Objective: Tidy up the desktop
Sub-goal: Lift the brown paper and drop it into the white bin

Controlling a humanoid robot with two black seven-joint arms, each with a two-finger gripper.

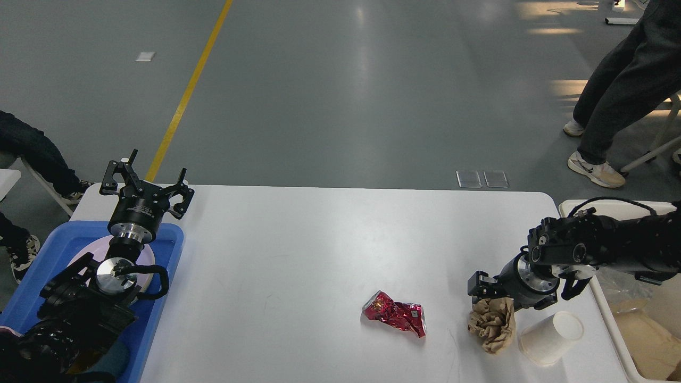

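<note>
Desktop (pixel 298 239): matte white, rounded corners, fills mid view. On it, near R edge: crumpled brown paper wad (pixel 492 323), R gripper (pixel 487 298) clamped on its top (prob. for binning in cream bin (pixel 612 319) alongside). Beside wad: upside-down paper cup (pixel 550 338), crushed red foil wrapper (pixel 396 314). L gripper (pixel 146 183) splayed apart, idle over blue tray (pixel 165 266).

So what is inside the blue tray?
In the blue tray, a pale plate shows, mostly covered by the left arm; a round teal item also partly shows beneath it.
</note>
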